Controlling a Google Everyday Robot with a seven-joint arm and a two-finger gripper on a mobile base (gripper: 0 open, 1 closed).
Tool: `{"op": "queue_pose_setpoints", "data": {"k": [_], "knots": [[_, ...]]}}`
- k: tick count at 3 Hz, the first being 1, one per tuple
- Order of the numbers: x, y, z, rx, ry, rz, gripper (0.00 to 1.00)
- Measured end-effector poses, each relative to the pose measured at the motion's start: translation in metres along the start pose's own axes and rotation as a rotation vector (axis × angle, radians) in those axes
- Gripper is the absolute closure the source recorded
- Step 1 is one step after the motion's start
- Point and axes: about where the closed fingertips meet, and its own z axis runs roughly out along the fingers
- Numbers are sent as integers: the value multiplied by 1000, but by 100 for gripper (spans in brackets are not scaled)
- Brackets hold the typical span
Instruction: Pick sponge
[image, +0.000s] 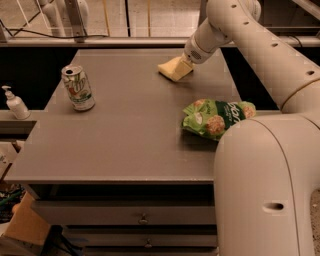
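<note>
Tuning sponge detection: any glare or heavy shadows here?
Camera view: dim, warm light; no glare on the table; soft shadow beneath the snack bag; gripper low over the table's far right, the sponge separable by its pale yellow.

Single high view down onto table; tool far end.

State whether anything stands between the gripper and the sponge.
Nothing visible does. The gripper sits right at the sponge on the far side of the table; the can and snack bag lie well aside.
</note>
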Motion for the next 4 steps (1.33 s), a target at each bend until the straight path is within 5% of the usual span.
{"op": "queue_pose_setpoints", "data": {"k": [2, 3, 4], "knots": [[11, 1, -9, -7, -24, 10, 86], [19, 11, -22, -15, -62, 7, 100], [21, 24, -45, -23, -126, -7, 100]]}}
